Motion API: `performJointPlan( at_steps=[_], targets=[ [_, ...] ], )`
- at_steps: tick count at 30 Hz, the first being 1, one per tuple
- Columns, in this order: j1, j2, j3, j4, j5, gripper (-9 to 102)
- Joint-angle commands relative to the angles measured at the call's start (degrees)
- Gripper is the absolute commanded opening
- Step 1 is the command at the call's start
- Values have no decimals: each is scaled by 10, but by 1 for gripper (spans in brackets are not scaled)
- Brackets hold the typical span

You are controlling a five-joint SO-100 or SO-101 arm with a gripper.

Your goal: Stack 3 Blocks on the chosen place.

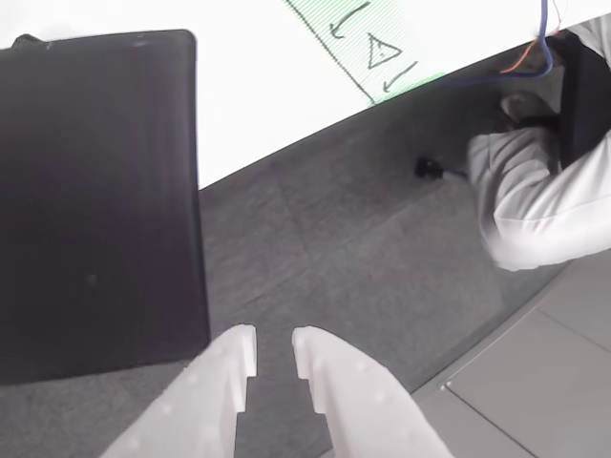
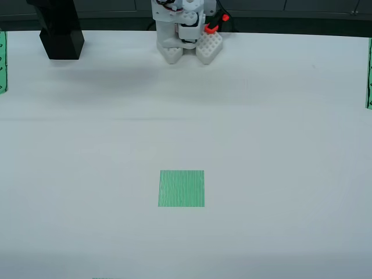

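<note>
No stacking is judged done: the green-striped square patch lies bare at the table's centre, and the white gripper is held apart, empty.

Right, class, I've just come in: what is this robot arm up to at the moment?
Not much yet. The white pincer is open and holds nothing, pointing past the table edge toward the grey floor, beside a large dark panel. In the overhead view the arm's base sits at the far side of the white table, and the green striped square lies bare, with nothing stacked on it. A person's white sleeve is nearby.
</note>
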Motion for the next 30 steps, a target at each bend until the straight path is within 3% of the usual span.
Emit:
performJointPlan(
  at_steps=[1, 30],
  targets=[
    [2, 3, 24, -17, -4, 0],
    [-18, 4, 156, -76, -4, 0]
  ],
)
